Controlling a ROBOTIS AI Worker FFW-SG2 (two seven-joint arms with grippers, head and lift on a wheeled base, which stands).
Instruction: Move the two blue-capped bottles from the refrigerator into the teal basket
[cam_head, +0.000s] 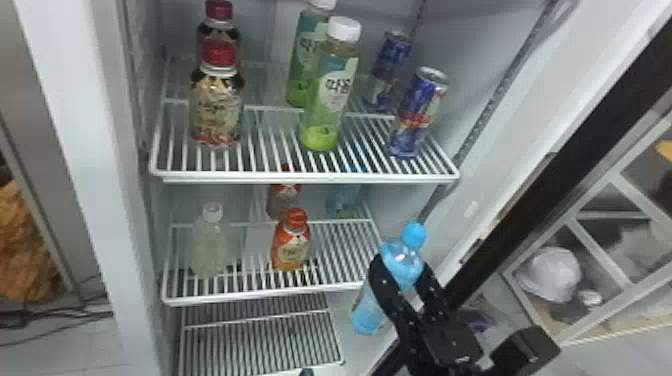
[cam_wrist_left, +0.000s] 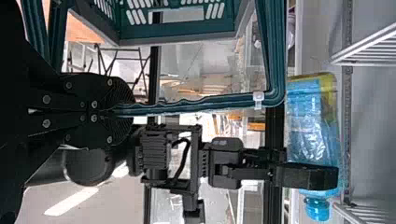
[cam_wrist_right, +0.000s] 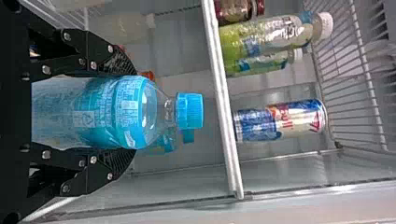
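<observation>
We hold a blue-capped bottle (cam_head: 367, 311) clamped in our right gripper (cam_head: 401, 266) near the middle shelf (cam_head: 270, 294), our left gripper (cam_wrist_left: 132, 111) pinching the handle (cam_wrist_left: 201, 104) of the teal basket (cam_wrist_left: 177, 33).

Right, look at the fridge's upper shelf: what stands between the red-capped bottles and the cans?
Two white-capped green bottles, one in front of the other, stand on the wire shelf between them, as the head view shows.
</observation>
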